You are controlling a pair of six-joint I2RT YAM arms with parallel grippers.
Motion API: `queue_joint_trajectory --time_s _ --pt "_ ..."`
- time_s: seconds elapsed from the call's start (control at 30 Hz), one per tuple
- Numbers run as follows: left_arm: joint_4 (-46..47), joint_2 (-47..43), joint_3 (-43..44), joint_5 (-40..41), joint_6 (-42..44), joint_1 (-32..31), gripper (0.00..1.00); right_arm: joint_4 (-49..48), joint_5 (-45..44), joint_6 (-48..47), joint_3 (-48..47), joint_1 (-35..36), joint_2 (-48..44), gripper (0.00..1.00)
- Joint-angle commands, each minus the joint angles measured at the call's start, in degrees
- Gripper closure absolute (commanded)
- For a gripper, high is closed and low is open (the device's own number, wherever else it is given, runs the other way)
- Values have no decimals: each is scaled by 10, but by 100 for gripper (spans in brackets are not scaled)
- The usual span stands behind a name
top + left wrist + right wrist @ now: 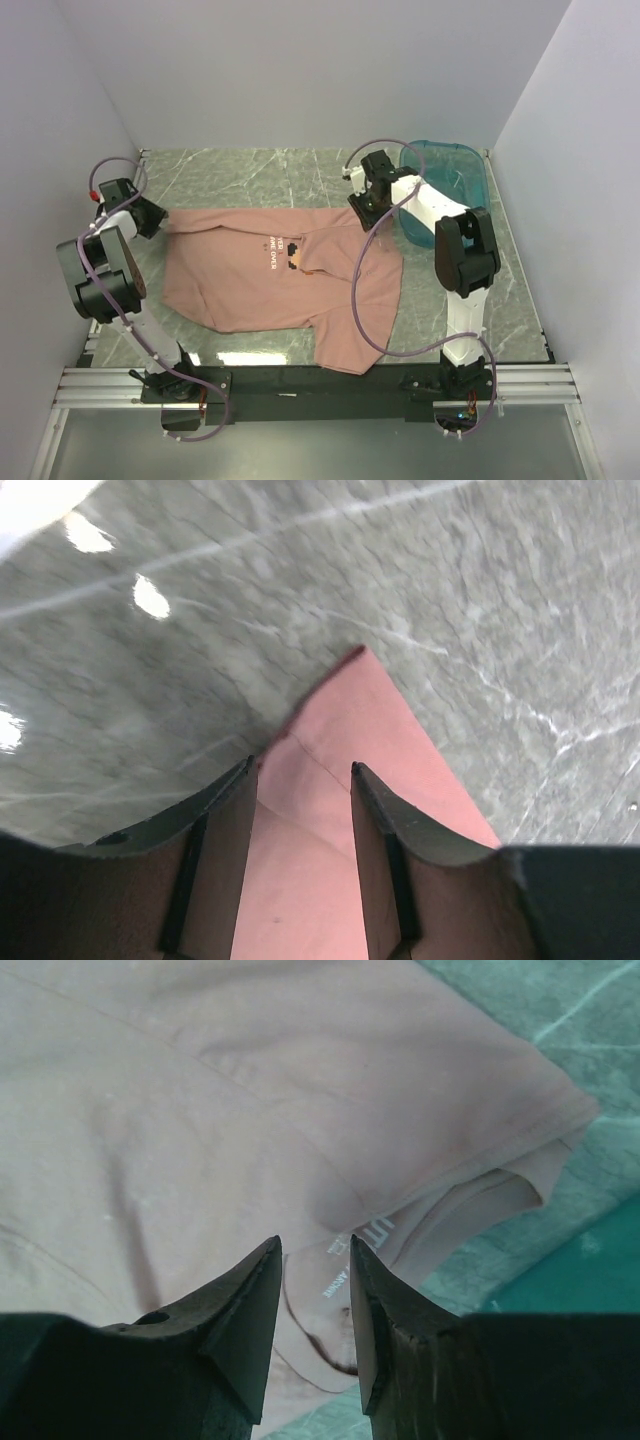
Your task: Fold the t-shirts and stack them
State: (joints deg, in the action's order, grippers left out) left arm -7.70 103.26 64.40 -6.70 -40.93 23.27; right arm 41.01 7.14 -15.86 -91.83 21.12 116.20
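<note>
A salmon-pink t-shirt point(250, 285) lies spread on the marble table, chest print point(285, 253) facing up, with one flap hanging toward the front edge. My left gripper point(158, 218) is at the shirt's far-left corner. In the left wrist view it point(300, 765) is open, with pink cloth point(370, 730) between and under the fingers. My right gripper point(363, 210) is at the shirt's upper-right edge. In the right wrist view it point(315, 1242) is open just above the collar and its printed label point(335, 1275), with folded cloth point(250, 1090) beyond.
A translucent teal tub point(447, 147) stands at the back right, close behind the right arm; its teal side shows in the right wrist view point(600, 1280). White walls close in the table on three sides. The right arm's cable loops over the shirt's right side.
</note>
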Motion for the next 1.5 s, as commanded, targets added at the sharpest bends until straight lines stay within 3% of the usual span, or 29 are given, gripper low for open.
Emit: queue_joint_trajectory --time_s 0.0,0.4,0.67,0.87,1.2,1.4,1.47 --pt "4 -2 9 -15 19 -23 52 -22 -17 7 0 -8 9 59" --pt "-23 61 45 -11 26 -32 55 -27 -27 2 -16 -8 52 60" --pt "-49 90 64 -2 31 -32 56 -12 -53 -8 -19 -13 59 87" --pt "-74 109 83 12 33 -22 56 -5 -84 -12 -18 -28 57 94" --pt "-80 122 96 6 37 -7 57 0 -80 -15 -19 -35 57 94" --pt "-40 92 100 -52 40 -5 53 8 -41 -22 -26 -34 40 82" --pt "-25 56 95 -88 38 -4 50 15 -8 -30 -29 -30 27 73"
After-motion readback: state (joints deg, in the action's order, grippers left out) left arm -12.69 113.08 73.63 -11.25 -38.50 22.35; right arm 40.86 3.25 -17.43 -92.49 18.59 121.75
